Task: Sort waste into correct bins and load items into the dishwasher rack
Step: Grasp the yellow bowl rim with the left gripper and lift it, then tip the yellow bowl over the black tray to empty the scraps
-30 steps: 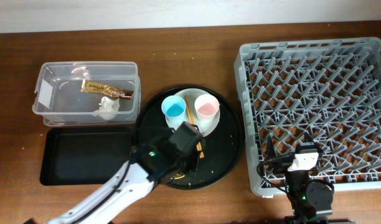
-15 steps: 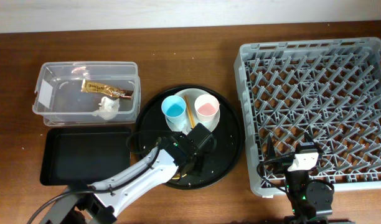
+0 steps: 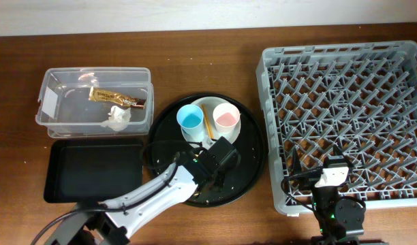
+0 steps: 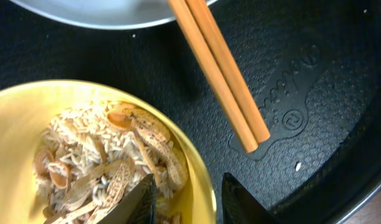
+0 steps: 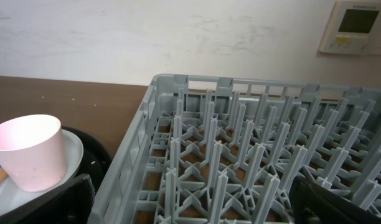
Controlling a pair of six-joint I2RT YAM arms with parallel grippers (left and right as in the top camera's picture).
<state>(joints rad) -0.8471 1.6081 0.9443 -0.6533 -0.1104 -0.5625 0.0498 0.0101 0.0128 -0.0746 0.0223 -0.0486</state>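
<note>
Left tool (image 4: 189, 198) straddles the yellow bowl (image 4: 13, 143) rim — one finger inside.

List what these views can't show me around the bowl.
Bowl: in overhead, hidden under the left gripper; in left wrist, cut off by left and bottom edges.
Grip on its rim: fingertips run off the left wrist view's bottom edge.
Chopsticks: lower ends hidden by the arm in overhead.
</note>
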